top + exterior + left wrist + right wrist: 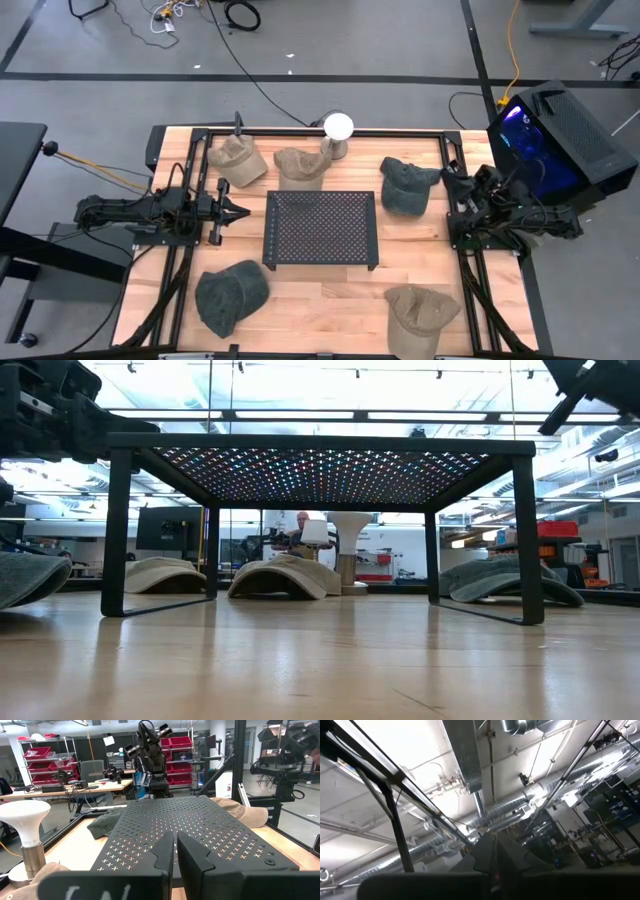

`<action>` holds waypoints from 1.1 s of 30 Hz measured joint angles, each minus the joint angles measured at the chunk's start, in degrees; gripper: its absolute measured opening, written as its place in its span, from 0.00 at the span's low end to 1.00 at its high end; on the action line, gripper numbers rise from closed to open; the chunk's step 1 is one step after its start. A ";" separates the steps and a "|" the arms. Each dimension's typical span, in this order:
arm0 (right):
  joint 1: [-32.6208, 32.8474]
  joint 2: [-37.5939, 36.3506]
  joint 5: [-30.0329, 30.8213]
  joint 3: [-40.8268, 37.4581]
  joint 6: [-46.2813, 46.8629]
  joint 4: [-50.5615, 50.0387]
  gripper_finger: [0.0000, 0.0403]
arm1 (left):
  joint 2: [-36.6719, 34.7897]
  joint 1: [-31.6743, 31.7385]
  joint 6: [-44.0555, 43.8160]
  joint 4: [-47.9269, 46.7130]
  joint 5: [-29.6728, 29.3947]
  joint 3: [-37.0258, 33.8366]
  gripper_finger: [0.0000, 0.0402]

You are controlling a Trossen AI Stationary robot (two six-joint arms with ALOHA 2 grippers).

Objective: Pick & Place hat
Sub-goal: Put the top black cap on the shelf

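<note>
Five hats lie on the wooden table: two tan ones at the far side (237, 160) (301, 166), a dark green one at the far right (406, 185), a dark green one at the near left (230, 296) and a tan one at the near right (420, 316). A black perforated rack (321, 227) stands in the middle. My left gripper (243, 211) is shut and empty, level, just left of the rack; it also shows in the left wrist view (175, 851). My right gripper (492, 851) is shut and empty, at the table's right edge, pointing up at the ceiling.
A white bulb-shaped lamp (338, 130) stands at the far edge between the hats. Black frame rails (180, 250) run along the table's left and right sides. A computer case (555, 135) stands off the table's right edge. Bare wood lies in front of the rack.
</note>
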 joint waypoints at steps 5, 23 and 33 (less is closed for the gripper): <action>0.00 0.00 0.01 4.85 -0.87 -4.99 0.06 | -0.01 0.00 0.00 0.01 -0.01 0.00 0.07; 0.00 7.65 -0.01 24.53 -6.81 -21.16 0.06 | -0.01 0.00 0.02 0.01 0.01 0.00 0.07; 0.00 16.21 -0.05 33.99 -8.98 -27.68 0.06 | 0.01 0.00 0.01 0.00 0.00 0.00 0.07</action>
